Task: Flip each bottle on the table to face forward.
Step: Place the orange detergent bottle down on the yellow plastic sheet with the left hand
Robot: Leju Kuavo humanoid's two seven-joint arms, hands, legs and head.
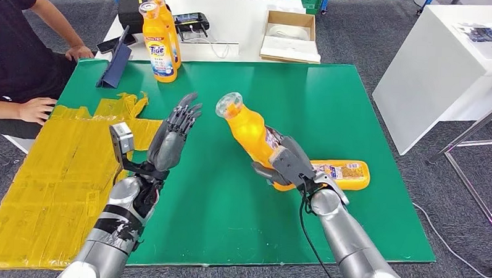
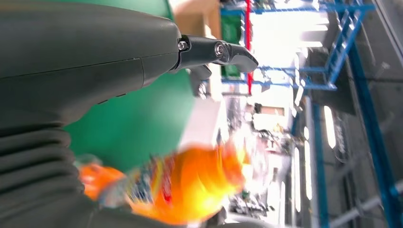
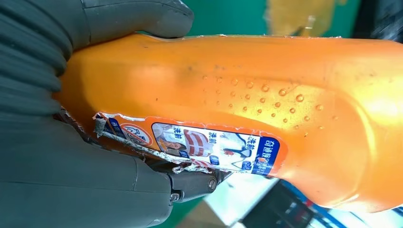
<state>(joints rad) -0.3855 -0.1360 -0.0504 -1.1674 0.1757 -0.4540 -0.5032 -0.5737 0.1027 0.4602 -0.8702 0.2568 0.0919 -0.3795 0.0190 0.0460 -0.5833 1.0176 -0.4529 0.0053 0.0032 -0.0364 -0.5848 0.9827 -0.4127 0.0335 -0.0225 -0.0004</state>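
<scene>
Right hand (image 1: 290, 163) wrapped round the lower body of an orange bottle (image 1: 251, 130), fingers (image 1: 264, 172) closed on it; bottle lifted off the green desk (image 1: 331, 105) and tilted, clear cap end up and leaning toward the left hand. Directly behind that hand, a second orange bottle (image 1: 344, 174) lying flat on the desk, label up, well below the held one, though the hand hides part of it. At the far left edge of the desk, two more bottles (image 1: 160, 43) standing upright, one just behind the other, front labels toward the camera.

Left hand (image 1: 172, 133) raised above the desk, palm toward the held bottle, fingers (image 1: 186, 112) straight and slightly spread, holding nothing, apart from the bottle.

From the right wrist: thumb (image 3: 138, 16) pressed on the bottle's lower body, droplets on the orange plastic, a torn-edged printed label (image 3: 209, 145) facing the camera, detail lost from the head camera. From the left wrist: the held bottle as an orange blur (image 2: 185, 183), one dark fingertip (image 2: 228, 52) extended over the green.

Yellow taped sheet (image 1: 51, 169) covering the desk's left side; a person's hand (image 1: 37, 110) resting on it. Dark tablet stand (image 1: 115, 63) beside the upright bottles.
</scene>
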